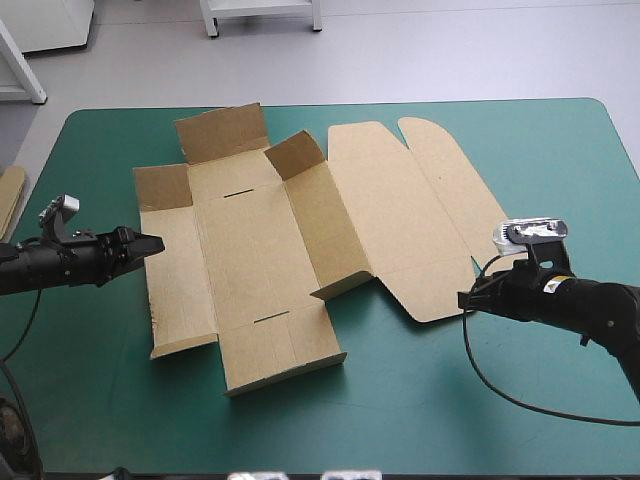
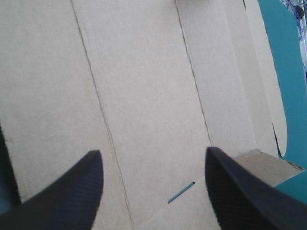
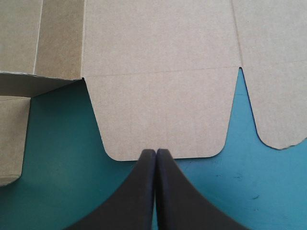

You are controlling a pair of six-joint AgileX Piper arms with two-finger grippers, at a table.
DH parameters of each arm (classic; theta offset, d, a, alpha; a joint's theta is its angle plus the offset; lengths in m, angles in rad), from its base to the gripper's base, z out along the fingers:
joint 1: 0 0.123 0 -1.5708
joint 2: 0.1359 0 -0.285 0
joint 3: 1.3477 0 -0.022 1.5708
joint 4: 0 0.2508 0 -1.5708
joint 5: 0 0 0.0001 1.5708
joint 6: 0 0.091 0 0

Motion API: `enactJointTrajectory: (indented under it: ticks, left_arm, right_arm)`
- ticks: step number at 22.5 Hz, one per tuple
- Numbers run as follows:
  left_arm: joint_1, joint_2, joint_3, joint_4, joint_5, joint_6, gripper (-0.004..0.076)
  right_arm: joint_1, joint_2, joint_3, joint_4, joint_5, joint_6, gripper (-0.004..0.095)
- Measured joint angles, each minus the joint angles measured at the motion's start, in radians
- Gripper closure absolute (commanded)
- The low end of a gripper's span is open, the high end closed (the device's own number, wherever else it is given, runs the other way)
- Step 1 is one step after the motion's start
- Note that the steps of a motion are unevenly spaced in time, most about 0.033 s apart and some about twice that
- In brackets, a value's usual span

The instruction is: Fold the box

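Clock is on the table, 12 = far edge.

- 6 o'clock: bare teal-green cover [image 1: 400, 410] along the near edge.
- box [image 1: 250, 250] [image 2: 144, 72] [image 3: 163, 48]: centre-left on the table, long axis 6 to 12, mostly a flat brown sheet. near flap [image 1: 285, 350] lies low at its 6 o'clock end.
- right gripper [image 1: 465, 298] [image 3: 156, 151]: at 4 o'clock of the box. Black fingers are pressed together into one point with nothing gripped. The point sits at the rounded edge of the tuck flap [image 3: 163, 115]. Can't tell whether it touches.
- left gripper [image 1: 155, 243] [image 2: 153, 151]: at 9 o'clock of the box, over its left panel. Fingers are wide apart and empty, with board beneath and ahead.
- slot [image 2: 181, 192] in the board, just ahead between the left fingers, cover showing through.
- long wall [image 1: 325, 225] between base and lid is tilted up.
- lid [image 1: 400, 200] lies flat at 3 o'clock of the base.
- 12 o'clock end: end flap [image 1: 222, 132] and corner flap [image 1: 295, 155] are raised.
- spare board [image 1: 10, 200] at the table's 9 o'clock edge.
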Motion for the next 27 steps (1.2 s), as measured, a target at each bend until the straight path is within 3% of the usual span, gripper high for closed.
enactJointTrajectory:
  ticks: [12,20,27]
  left_arm:
    - [0.084,0.196,-0.002,0.064,-0.032,0.032,0.02]
    - [0.087,0.352,-0.005,0.011,0.027,0.145,0.0206]
    - [0.07,0.389,-0.011,-0.076,0.031,0.216,0.0209]
  right_arm:
    - [0.0,0.001,0.0,0.001,0.003,0.001,0.0921]
    - [0.0,0.001,0.0,0.001,0.016,0.011,0.0921]
    - [-0.001,0.001,0.0,-0.005,0.013,0.012,0.0921]
